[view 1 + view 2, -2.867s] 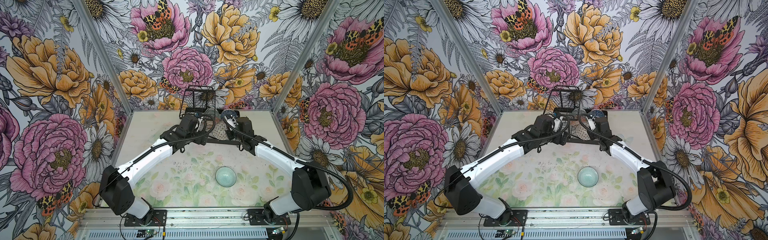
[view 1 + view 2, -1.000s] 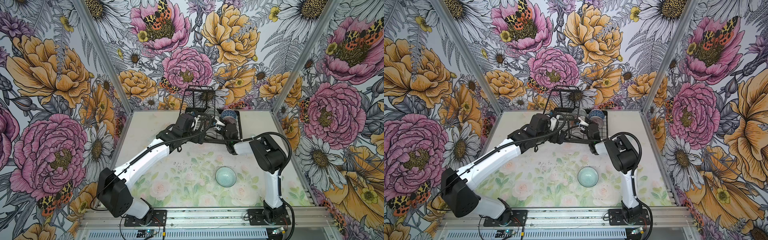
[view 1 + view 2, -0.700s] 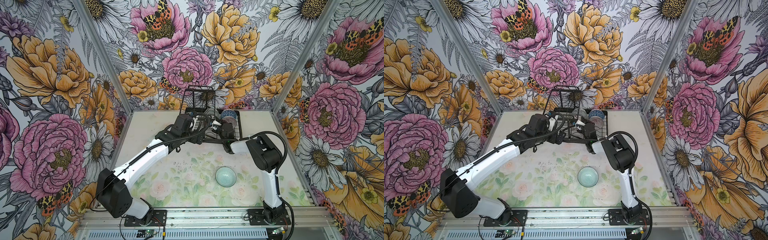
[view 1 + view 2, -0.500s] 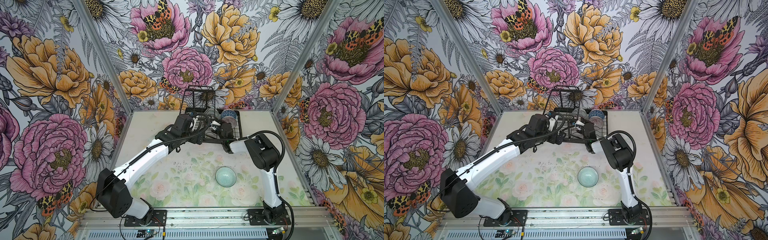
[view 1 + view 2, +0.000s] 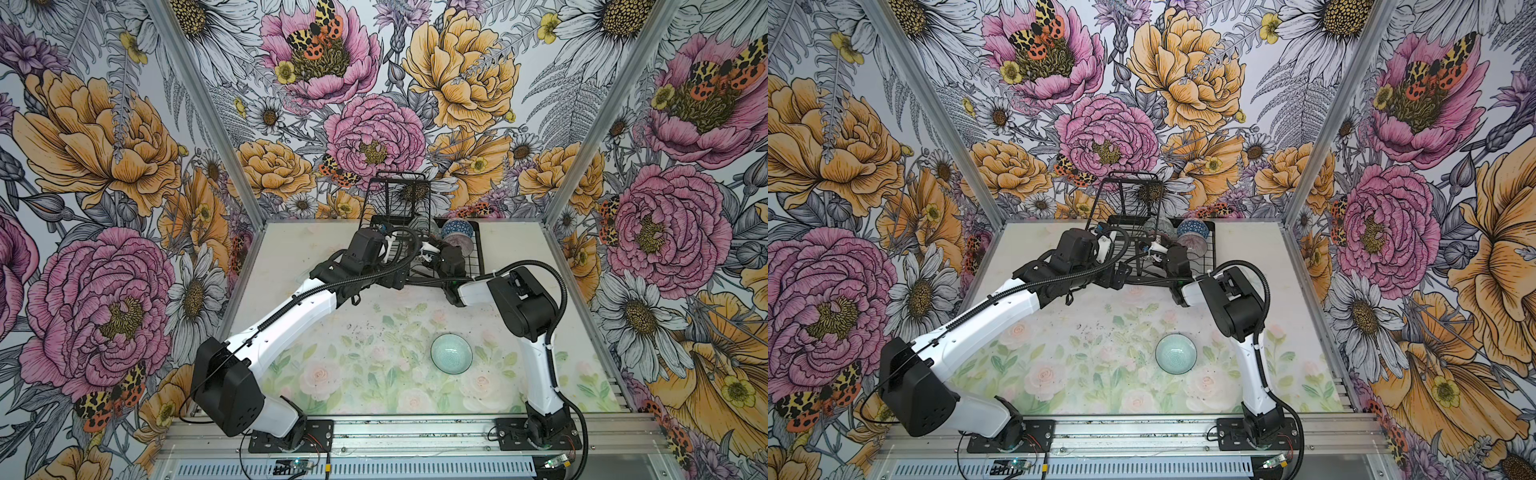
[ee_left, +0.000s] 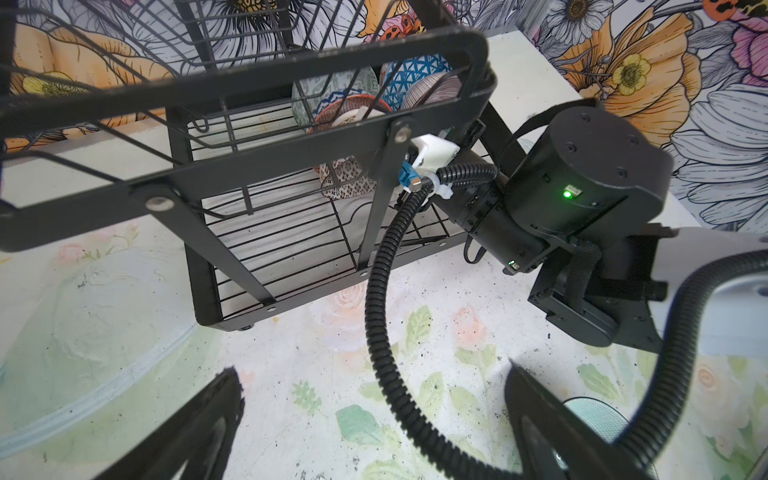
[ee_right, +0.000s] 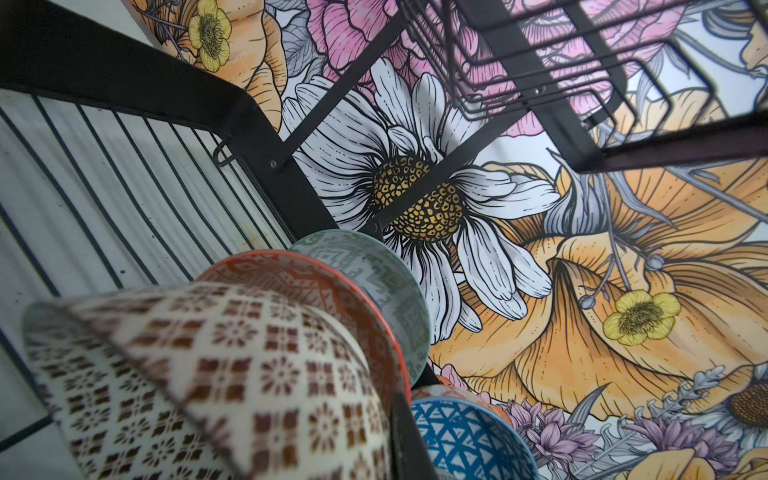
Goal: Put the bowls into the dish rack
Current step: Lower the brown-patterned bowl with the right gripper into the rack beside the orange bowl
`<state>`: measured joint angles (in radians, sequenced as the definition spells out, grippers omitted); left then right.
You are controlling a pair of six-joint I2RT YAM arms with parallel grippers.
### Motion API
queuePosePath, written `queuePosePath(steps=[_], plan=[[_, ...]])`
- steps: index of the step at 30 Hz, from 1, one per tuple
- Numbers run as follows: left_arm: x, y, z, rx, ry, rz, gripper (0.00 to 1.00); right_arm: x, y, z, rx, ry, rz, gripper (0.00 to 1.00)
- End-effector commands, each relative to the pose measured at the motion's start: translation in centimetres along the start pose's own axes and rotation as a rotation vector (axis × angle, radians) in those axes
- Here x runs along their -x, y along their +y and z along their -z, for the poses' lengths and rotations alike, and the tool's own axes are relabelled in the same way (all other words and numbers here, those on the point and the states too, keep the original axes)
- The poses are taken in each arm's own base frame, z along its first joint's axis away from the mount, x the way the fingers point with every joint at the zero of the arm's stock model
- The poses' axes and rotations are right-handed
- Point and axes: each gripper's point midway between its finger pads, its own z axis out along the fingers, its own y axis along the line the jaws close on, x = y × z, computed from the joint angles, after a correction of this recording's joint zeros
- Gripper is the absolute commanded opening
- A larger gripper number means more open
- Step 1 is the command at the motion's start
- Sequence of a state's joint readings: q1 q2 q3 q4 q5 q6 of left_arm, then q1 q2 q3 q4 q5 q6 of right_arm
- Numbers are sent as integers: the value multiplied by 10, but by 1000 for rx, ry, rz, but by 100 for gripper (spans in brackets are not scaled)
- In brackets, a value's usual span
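compared with about three seconds ago, the right arm is folded differently: its elbow, then low and stretched out to the right, now stands raised near the middle of the bench (image 5: 291, 232), and the forearm runs almost level toward the dish rack (image 5: 479, 249). the right gripper (image 5: 424, 251), which carried the tiled bowl (image 7: 208, 374) above the rack's front edge, now sits lower, inside the rack. its fingers are close together and clamped on the rim of that bowl. in the right wrist view the tiled bowl fills the foreground. the orange-white bowl (image 7: 299, 274) leans just behind it and the grey-green bowl (image 7: 374, 270) just behind that. the blue lattice bowl (image 7: 457, 436) stands beside them, and in a top view the pink-striped bowl (image 5: 463, 246) leans against it at the rack's right end.

over the last second the right elbow has edged slightly leftward; the bowls in the rack look unchanged.

the left arm has hardly moved. the left gripper (image 6: 374, 374) hangs over the bench just in front of the rack's front left corner, fingers wide apart and holding nothing.

the teal bowl (image 5: 451, 354) lies upright on the bench where it was, well apart from the rack, seen in both top views (image 5: 1175, 354).
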<state>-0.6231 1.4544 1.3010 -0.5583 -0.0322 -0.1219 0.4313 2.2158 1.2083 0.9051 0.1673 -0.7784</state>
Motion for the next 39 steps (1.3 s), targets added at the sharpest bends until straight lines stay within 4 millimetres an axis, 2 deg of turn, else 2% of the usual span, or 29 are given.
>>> queuePosePath(steps=[1,5,14,21,39], plan=[[4,0,7,-17,-21,-10,99,6,3,0,23,-18,2,0],[5,0,8,-19,-22,-12,99,0,13,3,79,11,7,0],[5,1,7,-18,-22,-12,99,-6,23,11,118,39,10,0],[6,2,9,-16,-25,-10,99,-8,27,17,131,55,16,9],[1,3,15,-13,-30,-1,99,5,16,25,123,42,23,25]])
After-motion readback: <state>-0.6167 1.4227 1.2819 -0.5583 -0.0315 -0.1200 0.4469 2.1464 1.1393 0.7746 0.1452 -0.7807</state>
